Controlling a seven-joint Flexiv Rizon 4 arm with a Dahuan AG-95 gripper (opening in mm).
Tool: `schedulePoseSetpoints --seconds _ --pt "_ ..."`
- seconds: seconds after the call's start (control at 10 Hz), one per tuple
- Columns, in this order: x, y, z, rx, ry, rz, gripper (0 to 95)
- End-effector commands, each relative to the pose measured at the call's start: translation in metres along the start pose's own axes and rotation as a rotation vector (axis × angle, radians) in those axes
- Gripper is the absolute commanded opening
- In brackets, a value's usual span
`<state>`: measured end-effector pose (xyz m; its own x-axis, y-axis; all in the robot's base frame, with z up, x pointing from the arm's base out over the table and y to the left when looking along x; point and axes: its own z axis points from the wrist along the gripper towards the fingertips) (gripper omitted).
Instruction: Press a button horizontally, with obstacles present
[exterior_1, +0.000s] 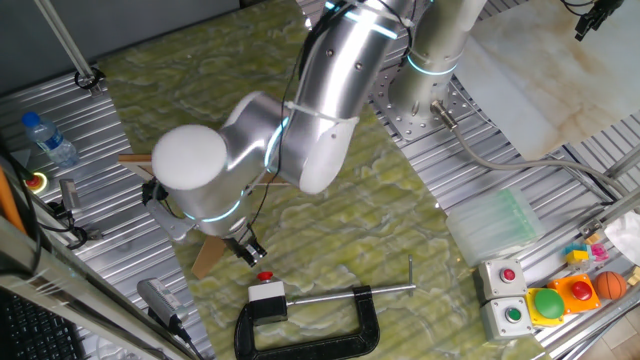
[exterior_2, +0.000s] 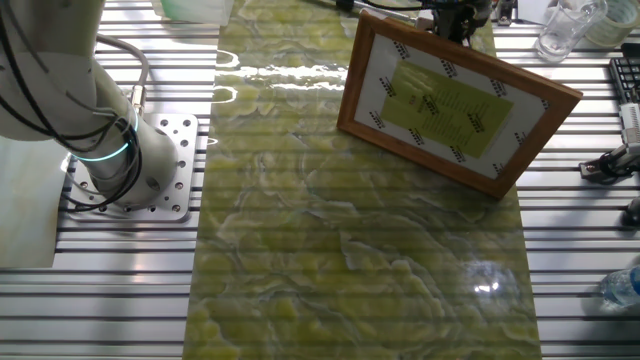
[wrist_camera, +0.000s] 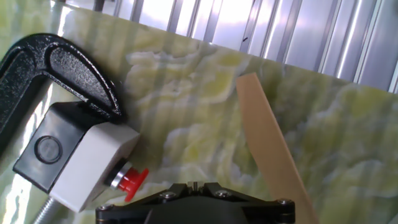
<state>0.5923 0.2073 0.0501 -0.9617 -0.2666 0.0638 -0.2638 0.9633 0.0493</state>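
Button: you see the small red button (exterior_1: 265, 276) on its white box (exterior_1: 268, 293), clamped in the mouth of the black C-clamp (exterior_1: 310, 322); in the hand view the button (wrist_camera: 132, 180) sticks out sideways from the white box (wrist_camera: 93, 165), whose black base (wrist_camera: 53, 145) sits against the clamp's curved frame (wrist_camera: 59, 68)

Gripper: your gripper (exterior_1: 246, 248) hangs just up and left of the button, close to it but apart; the hand view shows only the dark body of the hand at the bottom edge; you cannot tell whether the fingers are parted or closed, and nothing shows in their hold

Obstacles: the wooden board (exterior_1: 207, 256) pokes out from under the arm just left of the button; the hand view shows a light-brown strip (wrist_camera: 268, 143) slanting up from the mat to the right of the button, well clear of it; a thin brown end (exterior_1: 133, 158) shows further up and left of the button

Surface: the button stands on the green marbled mat (exterior_1: 400, 250)

Button boxes: grey housings with a red (exterior_1: 507, 273) and a green button (exterior_1: 514, 314) sit far right of the C-clamp; the large green dome (exterior_1: 548, 301) lies just beyond them

Other fixed view: you get a framed picture (exterior_2: 455, 100) on the mat and the arm's base (exterior_2: 120, 160), not the button
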Motion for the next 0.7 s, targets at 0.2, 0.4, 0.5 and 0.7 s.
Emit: schedulePoseSetpoints --seconds 0.2,0.4,0.5,0.7 --pt "0.0002 0.0001 -0.0001 0.021 0.003 0.008 0.0" --pt "0.0002 0.0001 -0.0001 0.049 -0.03 0.01 0.0" --pt "0.0002 0.0001 -0.0001 0.057 -0.049 -0.001 0.0" --pt "0.0002 0.0001 -0.0001 0.072 -0.056 -0.031 0.0"
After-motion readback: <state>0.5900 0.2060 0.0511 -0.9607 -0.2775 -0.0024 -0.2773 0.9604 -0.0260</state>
